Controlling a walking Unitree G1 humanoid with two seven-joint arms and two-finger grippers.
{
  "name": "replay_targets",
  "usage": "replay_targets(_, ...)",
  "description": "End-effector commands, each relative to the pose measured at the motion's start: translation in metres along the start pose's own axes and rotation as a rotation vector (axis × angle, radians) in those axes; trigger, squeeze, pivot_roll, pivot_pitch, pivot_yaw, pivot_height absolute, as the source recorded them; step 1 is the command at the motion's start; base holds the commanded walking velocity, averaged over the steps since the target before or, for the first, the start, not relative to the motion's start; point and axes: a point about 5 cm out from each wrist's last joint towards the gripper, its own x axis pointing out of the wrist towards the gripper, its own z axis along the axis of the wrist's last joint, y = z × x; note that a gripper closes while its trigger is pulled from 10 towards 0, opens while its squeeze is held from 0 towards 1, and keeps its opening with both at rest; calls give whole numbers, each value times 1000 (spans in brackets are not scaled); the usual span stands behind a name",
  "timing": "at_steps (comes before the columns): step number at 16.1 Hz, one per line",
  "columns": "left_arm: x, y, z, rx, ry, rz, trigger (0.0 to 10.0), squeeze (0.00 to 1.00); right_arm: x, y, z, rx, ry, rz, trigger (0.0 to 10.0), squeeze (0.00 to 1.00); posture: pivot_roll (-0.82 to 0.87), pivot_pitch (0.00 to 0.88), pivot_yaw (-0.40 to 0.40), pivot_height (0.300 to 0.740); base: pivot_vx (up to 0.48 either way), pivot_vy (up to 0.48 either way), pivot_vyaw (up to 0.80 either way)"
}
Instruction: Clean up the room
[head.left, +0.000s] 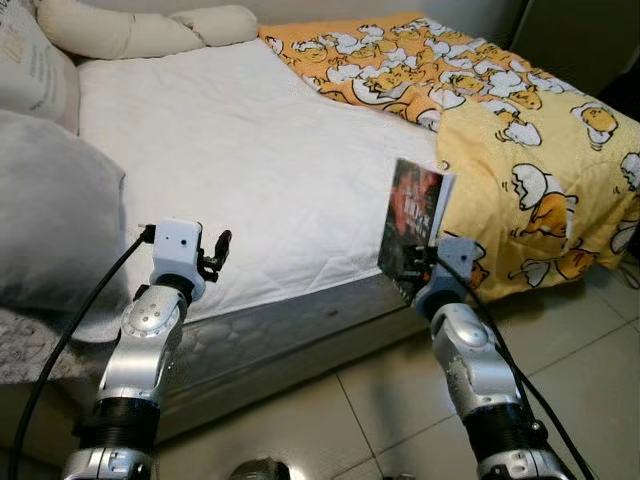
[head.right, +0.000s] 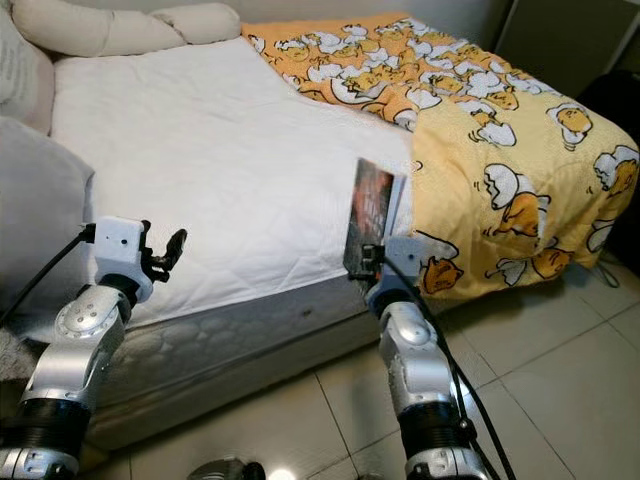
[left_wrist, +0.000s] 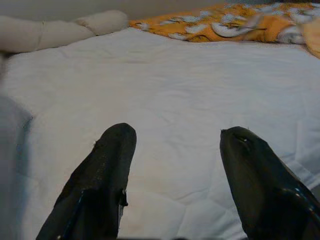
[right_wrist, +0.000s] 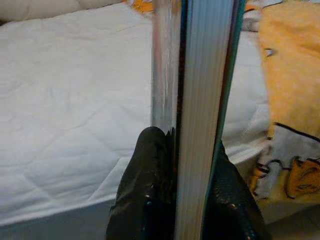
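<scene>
Pinching a dark-covered paperback book (head.left: 412, 225) upright near the bed's (head.left: 240, 170) front edge, right gripper (head.left: 424, 262) risks it tipping; left gripper (head.left: 213, 253) hovers spread.

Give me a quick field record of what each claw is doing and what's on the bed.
right claw: shut on a book, held upright above the bed's near edge
left claw: open, holding nothing, over the white mattress pad
blanket: yellow-orange cartoon print, covers the bed's right part and hangs over its edge
pillows: grey pillow at left, long cream pillow at the far end
floor: pale tiles
</scene>
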Motion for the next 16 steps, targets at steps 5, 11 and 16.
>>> replay_targets(5, 0, 2, 4, 25, -17, 1, 10000, 0, 4, 0, 12, -2, -44, 9, 10000, 0, 73, 0, 3, 740, 0, 0, 800)
replay_targets(11, 0, 1, 6, 28, -31, -5, 10000, 0, 4, -3, 13, 13, -49, -3, 10000, 0, 74, 0, 3, 740, 169, 0, 133)
replay_targets(16, 1, 4, 7, 17, -38, -1, 10000, 0, 5, 2, 12, -13, -40, 12, 10000, 0, 75, 0, 3, 740, 331, 0, 420)
